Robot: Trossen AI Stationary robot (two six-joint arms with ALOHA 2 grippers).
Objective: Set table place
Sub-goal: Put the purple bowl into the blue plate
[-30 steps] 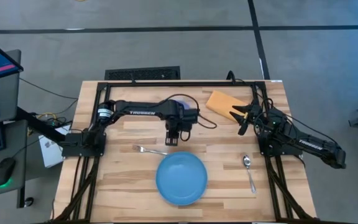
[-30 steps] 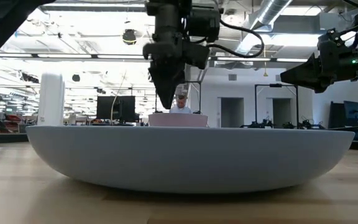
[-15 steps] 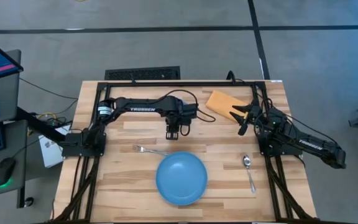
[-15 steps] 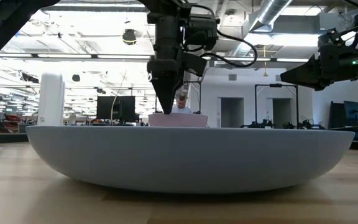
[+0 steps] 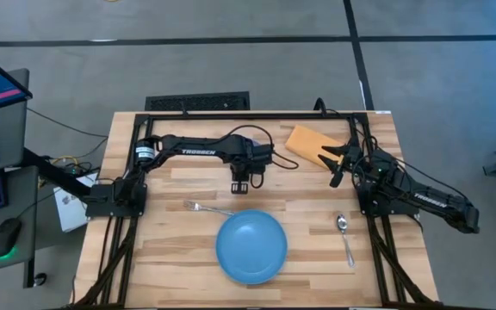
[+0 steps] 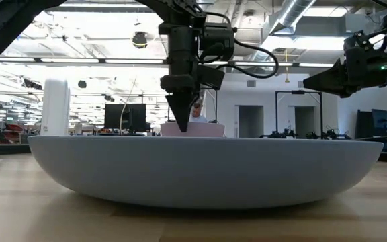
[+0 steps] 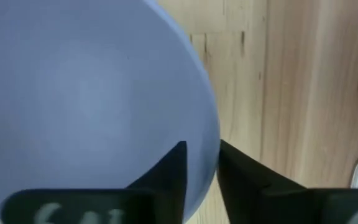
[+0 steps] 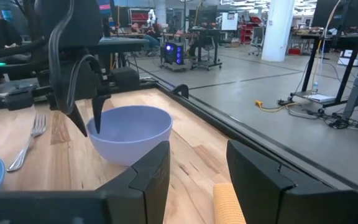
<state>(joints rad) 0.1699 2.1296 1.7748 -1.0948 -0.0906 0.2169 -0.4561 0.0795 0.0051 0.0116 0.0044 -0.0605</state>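
Note:
A pale blue bowl [image 8: 132, 134] stands on its base on the wooden table [image 5: 179, 258], beyond the blue plate [image 5: 251, 247]. In the high view my left arm hides it. My left gripper [image 7: 202, 146] points down over the bowl's rim [image 7: 215, 134]. It is open, with one finger inside the bowl and one outside, and I see no touch. It also shows in the high view [image 5: 241, 183]. A fork [image 5: 205, 207] lies left of the plate and a spoon [image 5: 344, 237] lies right of it. My right gripper [image 5: 331, 166] is open and empty beside an orange-tan pad [image 5: 304, 140].
A black frame [image 5: 257, 114] runs along the table's edges. In the low view the plate [image 6: 207, 168] fills the foreground, and only the bowl's rim [image 6: 192, 128] shows behind it. Bare wood lies near the front edge on both sides of the plate.
My left gripper has moved a little toward the table's far edge and gone down until its fingertips stand at the bowl's rim. The bowl, plate, fork and spoon have stayed in place.

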